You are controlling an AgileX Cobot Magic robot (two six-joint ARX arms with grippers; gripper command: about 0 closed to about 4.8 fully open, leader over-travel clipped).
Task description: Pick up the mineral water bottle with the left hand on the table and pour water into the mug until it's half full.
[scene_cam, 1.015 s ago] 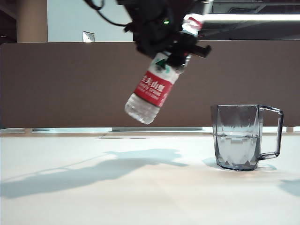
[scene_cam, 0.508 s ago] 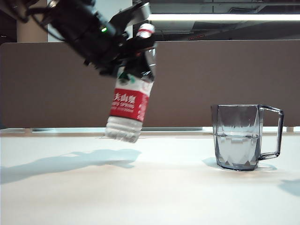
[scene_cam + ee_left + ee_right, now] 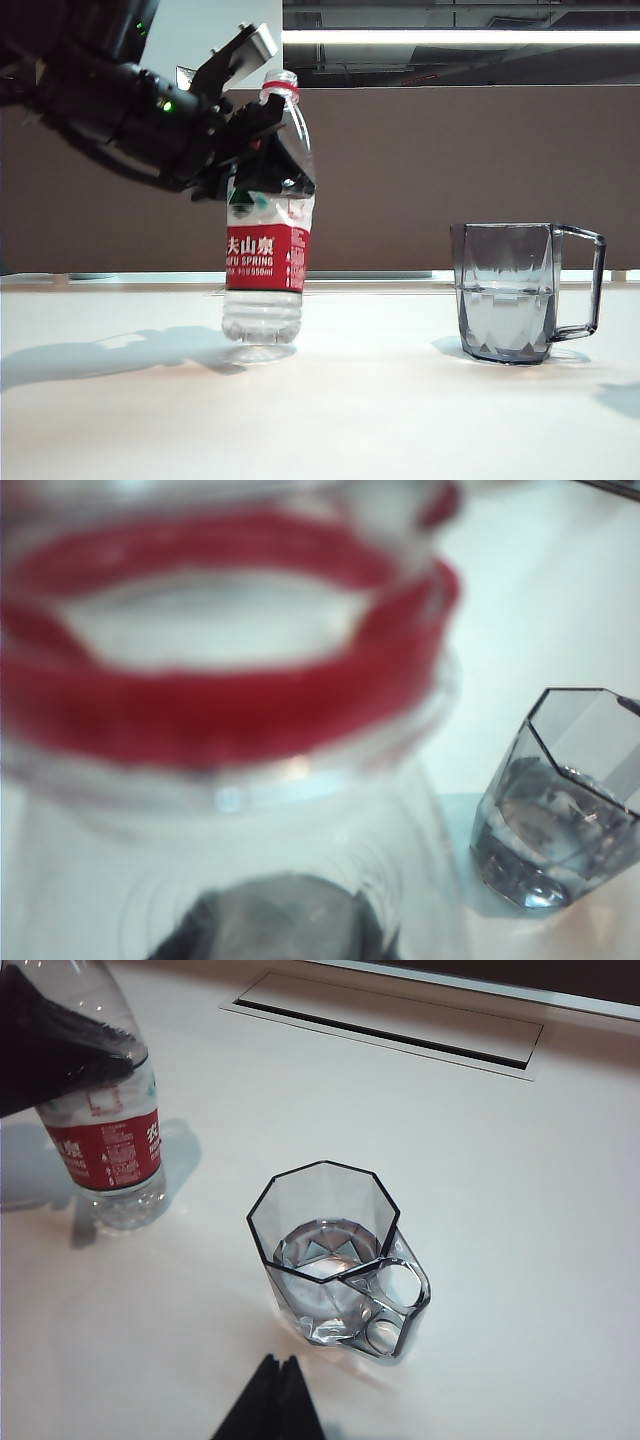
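Note:
The mineral water bottle is upright left of centre, its base at or just above the table; I cannot tell if it touches. My left gripper is shut on its upper part, above the red label. In the left wrist view the red neck ring fills the frame, blurred, and the mug lies beyond. The mug stands to the right, about half full of water, with its handle pointing right. My right gripper is shut and empty, just short of the mug. The bottle shows there too.
A brown partition runs behind the table. A long recessed slot lies in the tabletop beyond the mug. A bare stretch of white table separates bottle and mug.
The left arm swung the bottle from high and tilted near the mug, leftward and down. The bottle now stands upright. The mug and the right gripper have not moved.

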